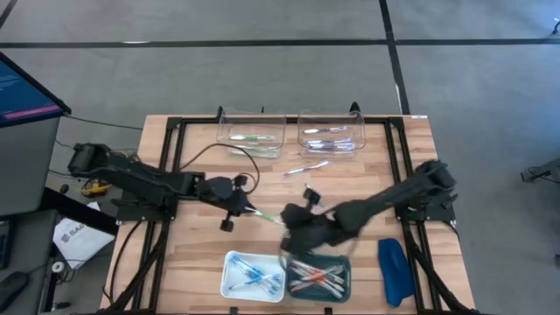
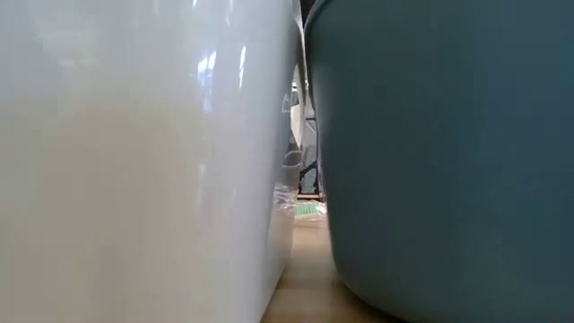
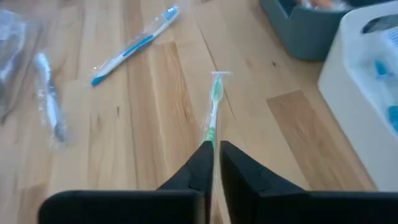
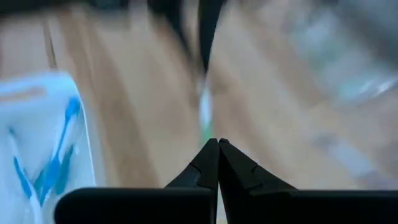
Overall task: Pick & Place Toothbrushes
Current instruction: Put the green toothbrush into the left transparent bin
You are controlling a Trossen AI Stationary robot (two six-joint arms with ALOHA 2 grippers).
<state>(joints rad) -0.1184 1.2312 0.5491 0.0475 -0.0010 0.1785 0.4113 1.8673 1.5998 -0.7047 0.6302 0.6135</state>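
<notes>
My left gripper [image 1: 245, 206] [image 3: 216, 144] is over the table's middle, shut on a green toothbrush [image 3: 214, 102] that points away from it toward my right gripper [image 1: 287, 226]. My right gripper [image 4: 217, 142] is shut with nothing between its fingers, just beyond the toothbrush's free end. A white tray [image 1: 254, 276] near the front edge holds blue toothbrushes. A dark teal tray [image 1: 319, 278] beside it holds pink and orange ones. A blue toothbrush [image 3: 134, 46] and a silvery wrapped one [image 3: 50, 93] lie loose on the wood. My left gripper pinches the green toothbrush's handle [image 3: 209, 138] between its two fingers. The fingers slant down from the table's left and lie along the toothbrush. Its wrapped head [image 3: 216, 84] sticks out ahead of the fingertips; whether the head rests on the table I cannot tell.
Two clear containers stand at the table's far side, one [image 1: 251, 133] with a green toothbrush and one [image 1: 331, 136] with silvery ones. A large dark-blue oblong object [image 1: 394, 271] lies at the near right. In the low view the walls of the two trays fill the picture.
</notes>
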